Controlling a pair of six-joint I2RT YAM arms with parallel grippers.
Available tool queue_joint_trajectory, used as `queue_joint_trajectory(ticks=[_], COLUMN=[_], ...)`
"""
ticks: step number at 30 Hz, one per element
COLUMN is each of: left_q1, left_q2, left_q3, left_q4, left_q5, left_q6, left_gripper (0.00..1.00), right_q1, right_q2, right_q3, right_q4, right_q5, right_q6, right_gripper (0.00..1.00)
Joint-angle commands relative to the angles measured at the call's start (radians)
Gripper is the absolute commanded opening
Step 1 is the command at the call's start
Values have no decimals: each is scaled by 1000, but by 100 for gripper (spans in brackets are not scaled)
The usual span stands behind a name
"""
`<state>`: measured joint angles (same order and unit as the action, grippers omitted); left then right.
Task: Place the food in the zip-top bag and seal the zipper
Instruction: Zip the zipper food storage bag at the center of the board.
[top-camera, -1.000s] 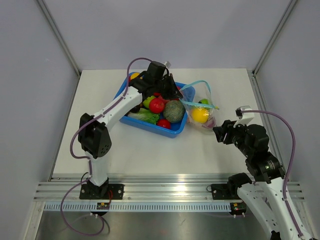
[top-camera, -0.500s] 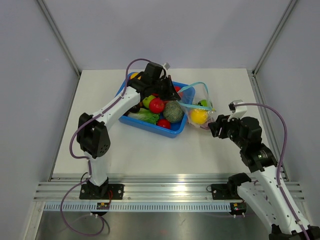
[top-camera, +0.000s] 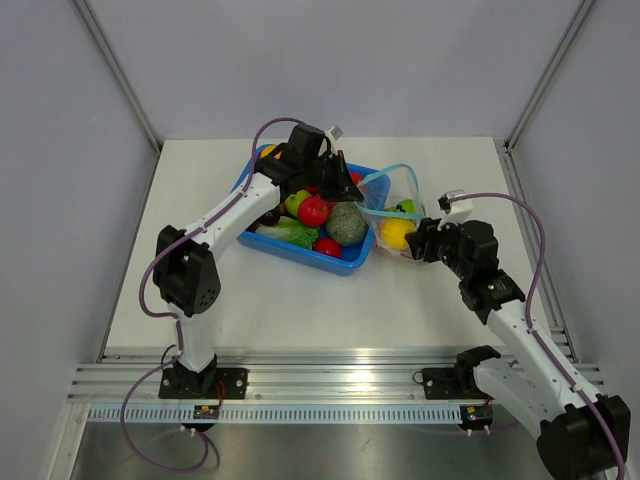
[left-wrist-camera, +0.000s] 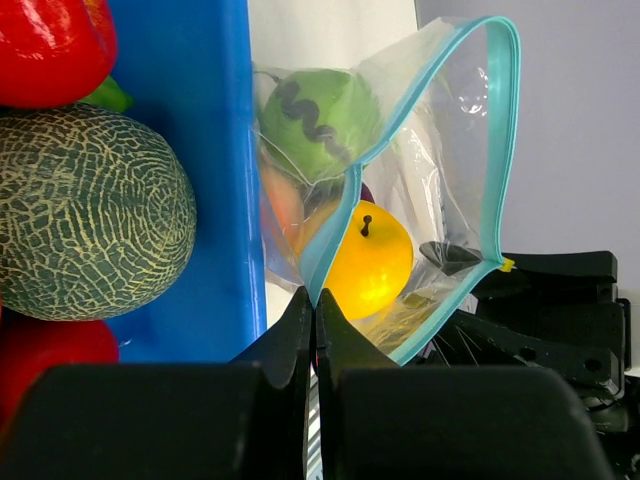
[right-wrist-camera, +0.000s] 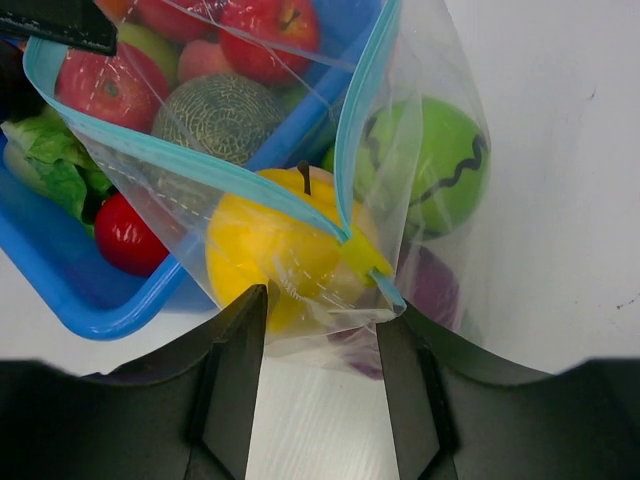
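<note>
while the left gripper (left-wrist-camera: 316, 308) pinches the zipper (left-wrist-camera: 507, 150) with its fingers pressed together at the bottom centre of the left wrist view, one zip-top bag (top-camera: 400, 205) stands with its mouth open, right of centre in the top view and against the right end of one blue bin (top-camera: 300, 256). four pieces of food (top-camera: 398, 232) show inside the bag: one yellow fruit (right-wrist-camera: 270, 250), one green ball with a black wavy line (right-wrist-camera: 440, 170), one purple piece (right-wrist-camera: 430, 285) and one orange piece (left-wrist-camera: 285, 205). the bin holds one netted melon (top-camera: 347, 222), one lettuce (top-camera: 290, 235) and at least three red pieces (top-camera: 313, 210). the right gripper (right-wrist-camera: 320, 310) sits at the bag's lower right in the top view, fingers spread wide, with the bag's near edge between them and the zipper's yellow end tab just beyond the tips. whether they touch the plastic i cannot tell.
</note>
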<state>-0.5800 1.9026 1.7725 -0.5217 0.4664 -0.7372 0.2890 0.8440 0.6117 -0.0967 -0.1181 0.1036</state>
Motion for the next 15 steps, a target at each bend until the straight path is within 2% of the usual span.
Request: queue_joint_trajectory(ticks=[1,4,6,7,8,12,13,15], left_q1=[12,12,12,12,11,11,11,8], left_q2=[-39,-30,-30,-31,-33,-53,-56,-77], left_q3=[-10,-8,-1,4,5,-1,1,1], left_q4=[81,89,80,71,65,45,26,-3], left_q5=[60,74,72,69,58,23,17,-21], left_q6=[4,5,13,15,25,50,59,102], left_gripper=[0,0,0,0,0,0,0,10], right_q1=[-1,1,1,-1,-1,-1,-1,1], right_q2=[-26,-62,-79,-77,-76,-74,-77,-101], right_q3=[-18,-44,-76,-87,-99,-104,-105,-116], right_q4=[150,178,231,250,262,270,267,267], right_q5=[-2,0,-2,-9,-17,-63,-63,-57], right_q6=[-31,-38,-35,-32,-30,-42,-47,-54], right_gripper=[54,50,40,35,23,0,0,0])
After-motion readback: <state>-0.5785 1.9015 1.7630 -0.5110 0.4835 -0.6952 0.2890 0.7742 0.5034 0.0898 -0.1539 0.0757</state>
